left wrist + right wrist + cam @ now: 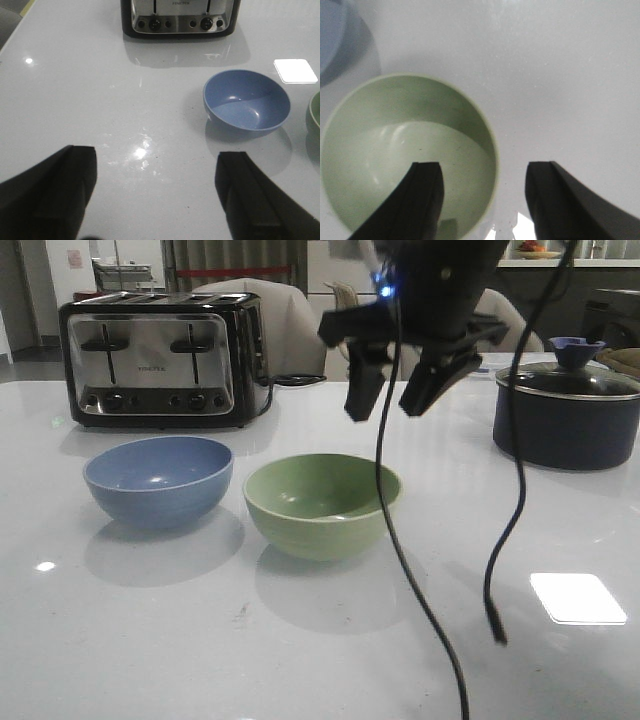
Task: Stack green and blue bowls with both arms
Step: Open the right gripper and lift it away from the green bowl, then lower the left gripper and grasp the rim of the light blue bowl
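Only the front view shows the lidded pot point(566, 410) beside the green bowl point(322, 505).

Setting: domestic kitchen or kitchen-style test room. Evidence: glossy white worktop point(300, 660); black-and-steel four-slot toaster point(160, 360) at its far left; dark lidded pot point(566, 410) at far right; blue bowl point(158, 480) and green bowl point(322, 503) side by side. Background: pale chairs point(270, 310) drawn up behind the worktop, curtains, a shelf bearing a dish of fruit point(535, 250).
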